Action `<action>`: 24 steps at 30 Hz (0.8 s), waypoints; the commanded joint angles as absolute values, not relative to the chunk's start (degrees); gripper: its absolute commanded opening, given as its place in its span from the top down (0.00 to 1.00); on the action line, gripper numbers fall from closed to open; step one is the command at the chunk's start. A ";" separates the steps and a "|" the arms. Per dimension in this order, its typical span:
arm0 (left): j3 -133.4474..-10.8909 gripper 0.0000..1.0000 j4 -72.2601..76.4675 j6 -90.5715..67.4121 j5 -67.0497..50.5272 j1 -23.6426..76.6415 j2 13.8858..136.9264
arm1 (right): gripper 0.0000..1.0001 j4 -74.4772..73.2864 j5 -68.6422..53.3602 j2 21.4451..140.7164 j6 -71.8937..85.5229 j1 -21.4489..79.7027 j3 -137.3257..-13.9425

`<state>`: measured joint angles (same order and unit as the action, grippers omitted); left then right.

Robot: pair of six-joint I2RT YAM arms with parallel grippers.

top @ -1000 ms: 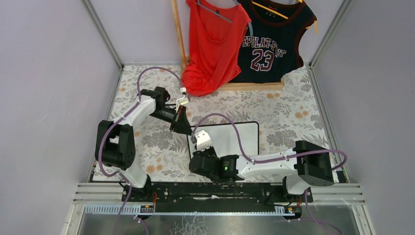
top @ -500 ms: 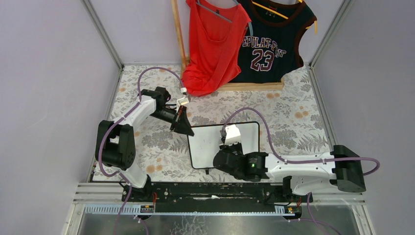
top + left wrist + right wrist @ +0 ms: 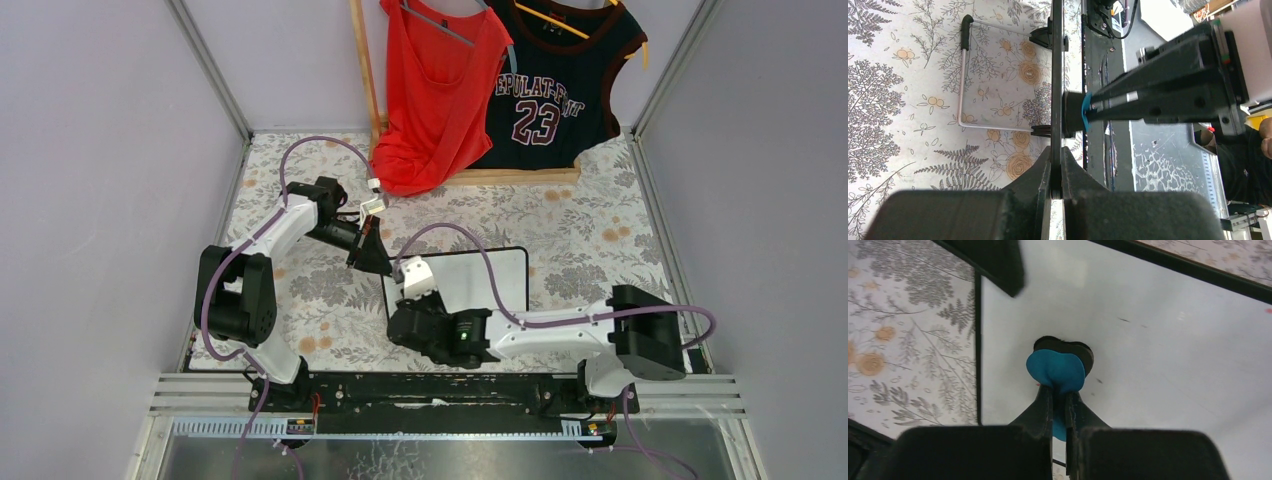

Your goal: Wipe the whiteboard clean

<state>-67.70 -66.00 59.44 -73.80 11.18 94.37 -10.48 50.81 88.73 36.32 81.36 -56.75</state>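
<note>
Two grippers work one whiteboard (image 3: 495,275), which sits on the floral surface (image 3: 300,290).

Top view: my left gripper (image 3: 378,262) grips the board's far-left corner. My right gripper (image 3: 408,300) is over the board's left half, having swept back from the right half.

Left wrist view: jaws closed tight on the frame, seen edge-on.

Right wrist view: jaws clamp a blue eraser (image 3: 1055,370) pressed to the board. Faint specks (image 3: 1124,319) remain, so wiping is mid-course. The next stroke should probably run right across them.
</note>
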 commanded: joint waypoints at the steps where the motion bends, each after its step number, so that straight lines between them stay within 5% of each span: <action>1: -67.54 1.00 -66.38 62.22 -70.71 12.66 93.74 | 1.00 -1.70 45.55 93.00 32.82 80.52 -60.78; 24: -67.32 1.00 -66.36 62.32 -70.51 12.74 93.88 | 1.00 -13.65 53.37 73.26 37.18 75.18 -49.01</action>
<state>-67.70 -65.98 59.46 -73.89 11.60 94.32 -13.61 51.96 72.97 36.58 75.57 -49.39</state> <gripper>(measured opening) 0.044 0.064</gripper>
